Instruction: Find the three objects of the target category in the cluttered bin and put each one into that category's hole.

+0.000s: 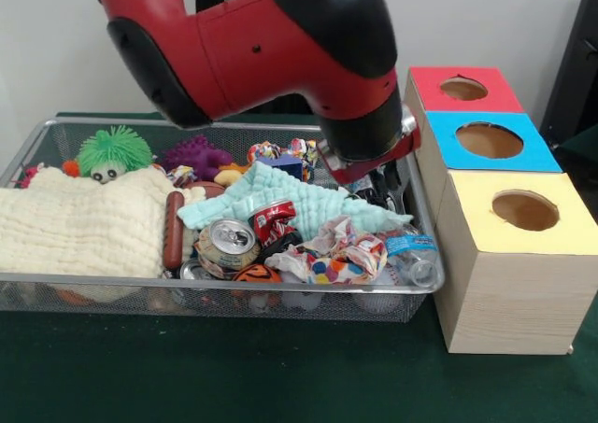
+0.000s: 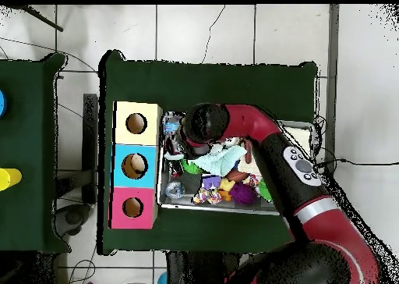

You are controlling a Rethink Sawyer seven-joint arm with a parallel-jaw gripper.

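So far we see nothing in the red (image 1: 464,89), blue (image 1: 489,140) or yellow hole (image 1: 525,210). The wire bin (image 1: 56,288) on the green tabletop (image 1: 234,376) is full: soda can (image 1: 227,241), hot dog (image 1: 174,229), cloths. The gripper (image 1: 378,176) hangs over its box-side end; whether it grasps anything we cannot tell

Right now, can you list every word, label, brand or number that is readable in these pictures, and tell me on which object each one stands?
No text can be read.
Water bottle: blue label, print too blurred to read.
Red crushed can: white marks, not legible.
Silver can: no readable print.
Coloured boxes: plain tops with holes, no labels.
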